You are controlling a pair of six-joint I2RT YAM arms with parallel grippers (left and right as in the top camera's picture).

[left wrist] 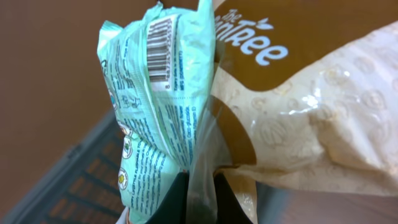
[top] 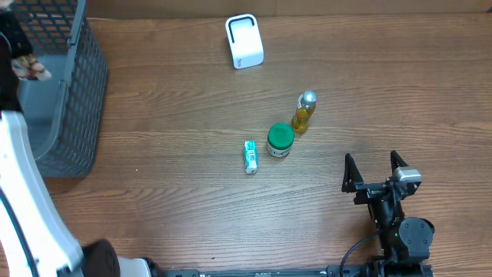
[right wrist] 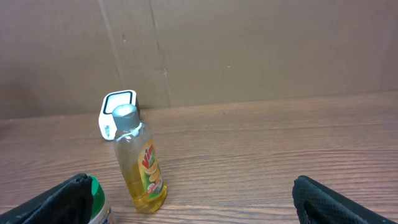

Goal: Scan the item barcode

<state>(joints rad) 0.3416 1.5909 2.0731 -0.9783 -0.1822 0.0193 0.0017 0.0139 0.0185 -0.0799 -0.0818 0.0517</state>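
Crinkling right up against the left wrist lens, a mint-green plastic packet [left wrist: 155, 106] is hanging in the left gripper [left wrist: 200, 194]. The two dark fingers [left wrist: 231, 202] are pinching shut on a thin film flap at the packet's edge. A black-and-white printed barcode [left wrist: 161, 50] is showing on the packet's upper part, facing this camera. A brown-and-cream snack bag with white lettering [left wrist: 311, 118] is pressing against the packet's right side; whether the fingers are also catching it I cannot tell. Below both, the grey plastic mesh basket [left wrist: 74, 180] is lying under the gripper.

Only this close view is showing the grip. From overhead the left fingers and packet are lying out of frame beyond the basket's corner, with the white arm running along the left edge and its dark wrist and part of a bag showing over the basket.

That overhead view is showing the brown wooden table [top: 177, 115] with a white box-shaped barcode scanner [top: 244, 42] standing at the far side, well apart from the basket. A yellow liquid bottle with a silver cap [top: 304, 113], a green-lidded round jar [top: 280, 141] and a small teal tube [top: 250, 156] are sitting near the middle. The right gripper [top: 371, 158] is resting at the near edge, jaws spread wide and holding nothing.
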